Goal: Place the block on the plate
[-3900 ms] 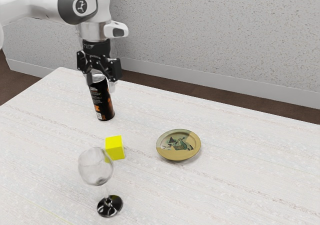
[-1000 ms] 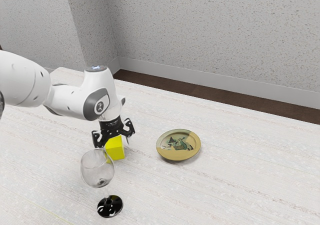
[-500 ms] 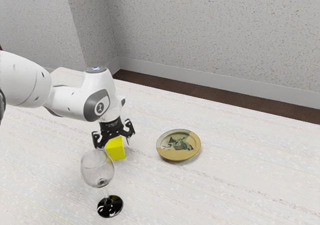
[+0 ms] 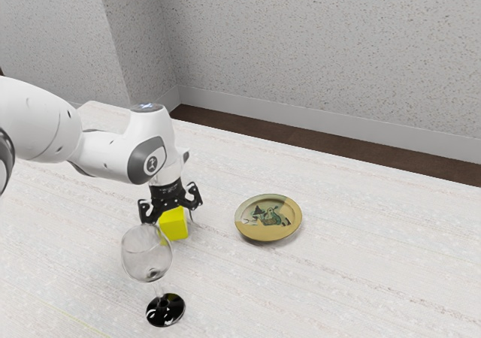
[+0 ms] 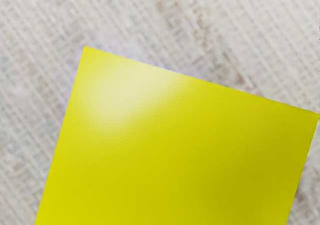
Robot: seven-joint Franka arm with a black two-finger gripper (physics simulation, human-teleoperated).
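Resting on the white, streaked table [image 4: 353, 263], the yellow block [image 4: 174, 225] is located directly beneath the black two-finger gripper [image 4: 173, 219], apart from the plate. In the wrist view its smooth face appears close under the hand, with a pale glare near one corner and the streaked tabletop around it. The jaws are found standing wide, one on either side of the block; on the plate side a narrow gap is observed between finger and block. The white Franka arm [image 4: 110, 152] enters from the exterior view's left, its hand pointing down.

A clear wine glass [image 4: 146, 257] stands upright near the block, on the exterior camera's side of it, its bowl overlapping the block's lower corner in that view. Its round base [image 4: 165, 310] is glossy black. The round decorated plate [image 4: 272, 235] lies flat on the table, to the exterior view's right of the block and gripper. It bears a dark greenish figure at its centre, and its colouring is part tan, part grey-green. Beyond the table are a dark brown floor [image 4: 301, 137], a pale skirting board [image 4: 301, 119] and a speckled grey wall [image 4: 323, 37].
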